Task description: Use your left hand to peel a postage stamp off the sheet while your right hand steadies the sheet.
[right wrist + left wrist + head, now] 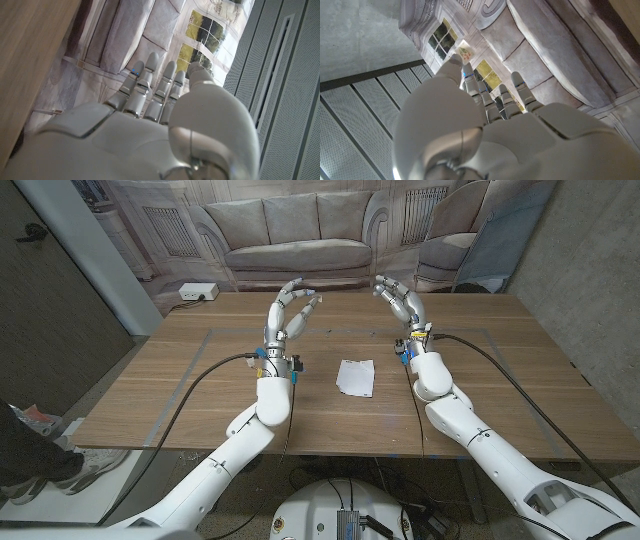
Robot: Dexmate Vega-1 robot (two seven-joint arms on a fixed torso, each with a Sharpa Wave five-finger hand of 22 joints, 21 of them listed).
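Observation:
The white stamp sheet (355, 377) lies on the wooden table (200, 395) between my two arms, with no hand touching it. My left hand (288, 315) is raised above the table to the sheet's far left, fingers pointing up. A small stamp (465, 51) sits at its thumb tip, held against a fingertip; it is a pale speck (319, 298) in the head view. My right hand (402, 300) is raised above the table beyond the sheet's right side, fingers spread and slightly curled, holding nothing (150, 95).
A backdrop printed with a sofa (300, 240) hangs behind the table's far edge. A white power strip (197, 293) lies at the far left corner. Cables run along both forearms. A person's shoes (40, 470) are on the floor at the left.

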